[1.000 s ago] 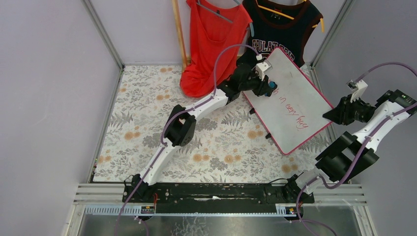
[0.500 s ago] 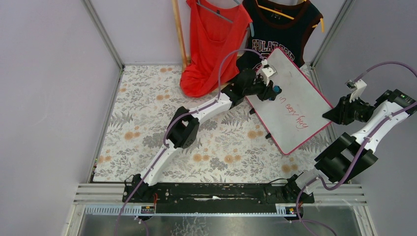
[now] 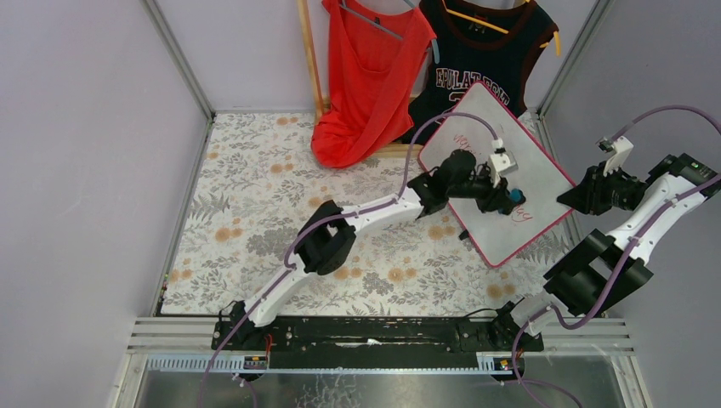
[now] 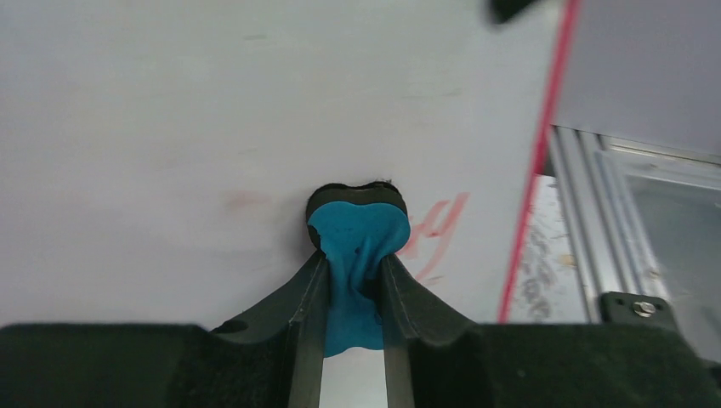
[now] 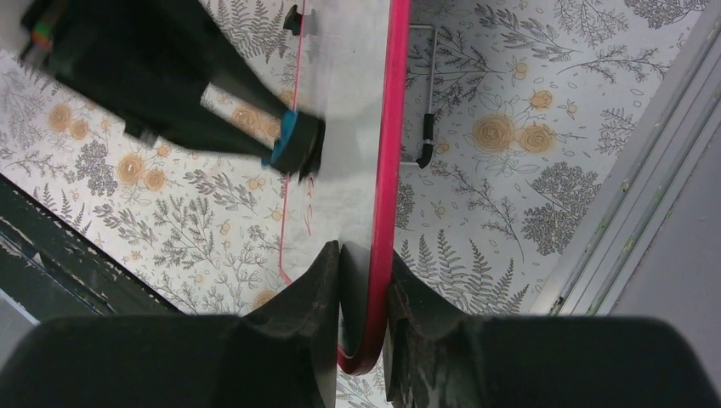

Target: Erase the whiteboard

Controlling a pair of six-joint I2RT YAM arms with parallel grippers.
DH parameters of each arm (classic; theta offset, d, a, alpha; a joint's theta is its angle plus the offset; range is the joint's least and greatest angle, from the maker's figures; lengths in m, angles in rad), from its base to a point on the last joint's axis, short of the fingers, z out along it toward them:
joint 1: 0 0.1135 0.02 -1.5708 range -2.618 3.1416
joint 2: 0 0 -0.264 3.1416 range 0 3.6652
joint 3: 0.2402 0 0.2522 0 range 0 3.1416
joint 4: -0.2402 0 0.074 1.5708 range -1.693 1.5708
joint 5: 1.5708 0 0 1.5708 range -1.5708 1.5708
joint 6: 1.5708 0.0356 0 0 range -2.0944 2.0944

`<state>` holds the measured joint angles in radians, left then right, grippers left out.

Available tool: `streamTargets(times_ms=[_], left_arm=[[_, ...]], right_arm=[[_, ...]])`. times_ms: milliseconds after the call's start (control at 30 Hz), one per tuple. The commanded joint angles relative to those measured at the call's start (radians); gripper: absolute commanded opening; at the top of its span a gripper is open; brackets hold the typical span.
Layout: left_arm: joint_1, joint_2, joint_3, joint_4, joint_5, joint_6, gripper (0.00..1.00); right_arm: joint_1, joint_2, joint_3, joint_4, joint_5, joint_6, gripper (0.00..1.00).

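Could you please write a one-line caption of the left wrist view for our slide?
Left gripper pinches a blue eraser flat against the whiteboard, just beside faint red writing.

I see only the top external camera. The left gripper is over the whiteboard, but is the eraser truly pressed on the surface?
Observer: Yes. In the left wrist view the left gripper pinches the blue eraser, and the eraser's dark face lies against the whiteboard.
Operator: Is any writing close to it?
Observer: A red stroke sits right beside the eraser, toward the pink-red frame.
Operator: And the other arm?
Observer: The right wrist view shows the right gripper shut on the board's edge, one finger on each face, near a rounded corner.
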<state>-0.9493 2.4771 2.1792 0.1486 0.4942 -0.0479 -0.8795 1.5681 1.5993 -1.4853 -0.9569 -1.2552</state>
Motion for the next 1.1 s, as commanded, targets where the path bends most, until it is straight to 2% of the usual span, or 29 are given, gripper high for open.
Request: streamTargets(times_ms=[0, 433, 867, 1067], left_arm=[[-0.058, -0.048, -0.031, 0.084, 0.062, -0.021, 0.11], [0.046, 0.014, 0.064, 0.033, -0.014, 0.005, 0.1], [0.143, 0.052, 0.125, 0.003, -0.281, 0.165, 0.12], [0.142, 0.068, 0.117, 0.009, -0.252, 0.124, 0.12]], right_arm=[[0.045, -0.02, -0.025, 0.005, 0.12, -0.108, 0.0], [0.047, -0.041, -0.062, 0.004, 0.12, -0.116, 0.0], [0.047, -0.057, -0.08, 0.004, 0.116, -0.115, 0.0], [0.051, -0.056, -0.082, 0.005, 0.113, -0.115, 0.0]])
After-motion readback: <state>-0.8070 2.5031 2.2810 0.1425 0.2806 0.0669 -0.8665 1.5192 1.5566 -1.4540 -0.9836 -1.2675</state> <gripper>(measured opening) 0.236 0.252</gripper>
